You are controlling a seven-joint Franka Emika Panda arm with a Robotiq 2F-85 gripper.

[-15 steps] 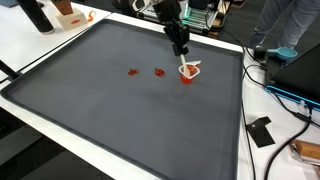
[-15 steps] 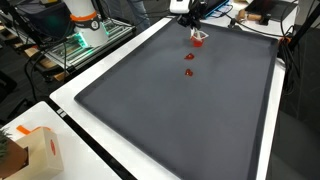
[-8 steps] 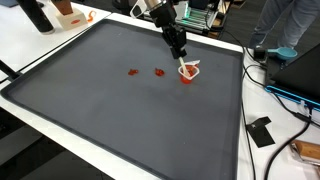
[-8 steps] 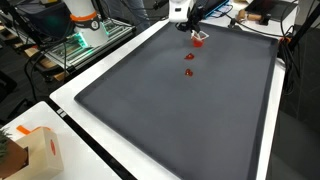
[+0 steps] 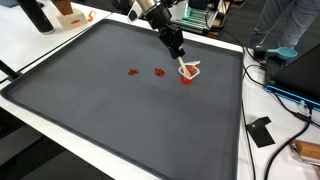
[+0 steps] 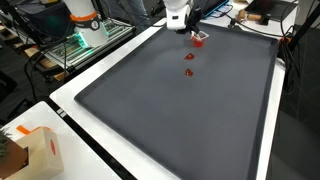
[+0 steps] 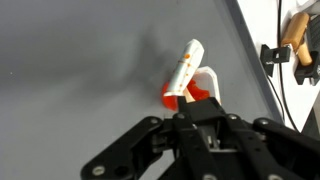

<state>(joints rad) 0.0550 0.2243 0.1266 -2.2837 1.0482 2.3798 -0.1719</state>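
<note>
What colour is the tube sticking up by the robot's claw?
The tube is white with orange-red marks. The wrist view shows it best.

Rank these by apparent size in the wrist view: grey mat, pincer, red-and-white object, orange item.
1. grey mat
2. pincer, unsure: its nearness to the camera enlarges it
3. red-and-white object
4. orange item, partly cut off

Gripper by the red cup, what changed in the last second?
The gripper stayed at the red cup, moving slightly lower; I cannot tell whether it released anything. The cup, the white stick leaning in it and the two red pieces on the grey mat stayed put.
</note>
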